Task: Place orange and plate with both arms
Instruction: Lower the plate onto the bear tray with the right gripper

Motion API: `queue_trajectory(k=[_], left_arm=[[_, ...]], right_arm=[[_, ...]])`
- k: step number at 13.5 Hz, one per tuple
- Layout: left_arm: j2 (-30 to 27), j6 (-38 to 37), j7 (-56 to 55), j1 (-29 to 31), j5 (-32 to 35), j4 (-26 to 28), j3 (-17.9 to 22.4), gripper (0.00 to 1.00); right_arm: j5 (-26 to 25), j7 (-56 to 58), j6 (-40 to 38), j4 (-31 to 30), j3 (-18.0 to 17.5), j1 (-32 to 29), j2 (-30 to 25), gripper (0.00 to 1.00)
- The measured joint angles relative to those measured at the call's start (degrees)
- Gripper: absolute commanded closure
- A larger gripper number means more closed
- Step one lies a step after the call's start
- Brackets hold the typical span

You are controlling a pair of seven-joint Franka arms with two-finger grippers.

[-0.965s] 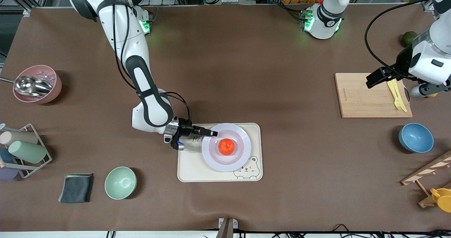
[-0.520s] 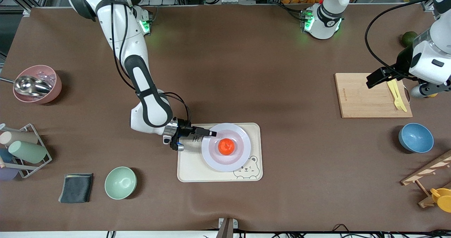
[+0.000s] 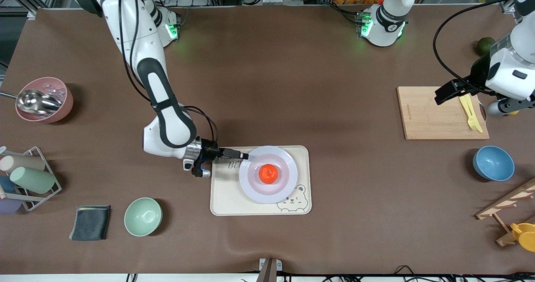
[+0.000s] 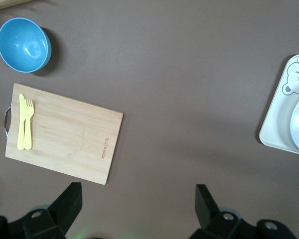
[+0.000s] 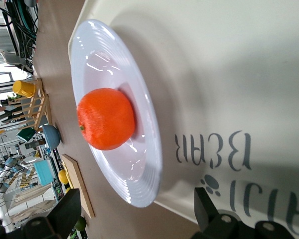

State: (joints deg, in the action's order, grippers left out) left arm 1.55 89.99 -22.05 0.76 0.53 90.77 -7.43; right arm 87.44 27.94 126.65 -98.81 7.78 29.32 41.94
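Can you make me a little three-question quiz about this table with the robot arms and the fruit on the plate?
1. True or false: the small round bright orange fruit lies on the round pale lavender-white plate.
2. What does the plate rest on? A) wooden cutting board B) cream rectangular bear tray C) mint-green bowl
3. Fill in: the right gripper, open, is at the plate's ____.

Key
1. True.
2. B, the cream rectangular bear tray.
3. Rim. The left gripper, open too, waits over the wooden cutting board.

orange (image 5: 105, 119): centred on plate (image 5: 139, 184) | plate: flat on bear tray (image 5: 229, 64) | right gripper (image 5: 134, 211): fingers spread, low over tray beside plate rim, gripping nothing
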Motion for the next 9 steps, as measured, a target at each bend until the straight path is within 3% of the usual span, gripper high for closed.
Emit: queue_trajectory(k=[7, 9], left_arm=[[0.3, 0.0, 0.0, -0.1, 0.0, -0.7, 0.0, 0.0], [0.4, 0.0, 0.0, -0.2, 0.0, -0.7, -0.1, 0.0]], right_arm=[[-17.2, -0.5, -4.2, -2.6, 0.2, -4.8, -7.4, 0.0], [-26.3, -0.5, -7.0, -2.7, 0.3, -8.3, -9.4, 0.0]])
